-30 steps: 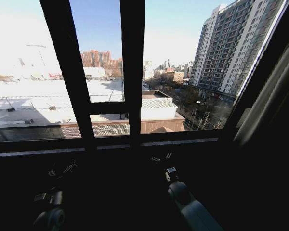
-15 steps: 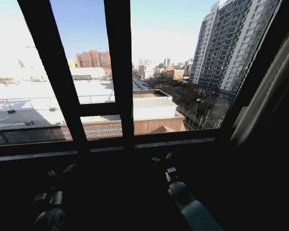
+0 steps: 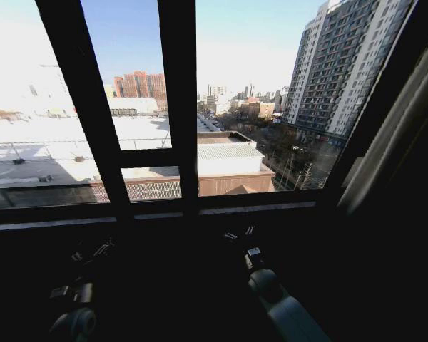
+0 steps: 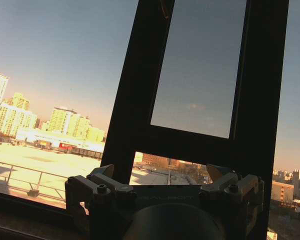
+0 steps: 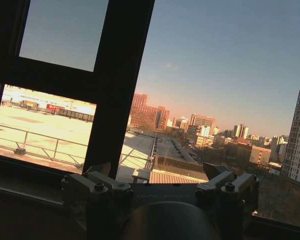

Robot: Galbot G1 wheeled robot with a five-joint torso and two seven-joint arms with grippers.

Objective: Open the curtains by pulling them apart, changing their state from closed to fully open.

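Near to far. Left tool point(image 3: 93, 251) sits low at lower left of the head view, right tool point(image 3: 239, 234) low at lower centre, both in shadow below the sill. In the wrist views the left tool's fingers point(image 4: 106, 171) and the right tool's fingers point(image 5: 101, 168) stand apart, nothing between them. Past them, the dark window frame point(image 3: 177, 107) and bare glass, city beyond. The curtains point(image 3: 392, 135) show as one bunched beige strip at the right edge, well away from both tools. Window looks already uncovered. Risk, as a judgement: any further reach in this dim zone could knock a tool on the frame or sill, or snag the bunched fabric.
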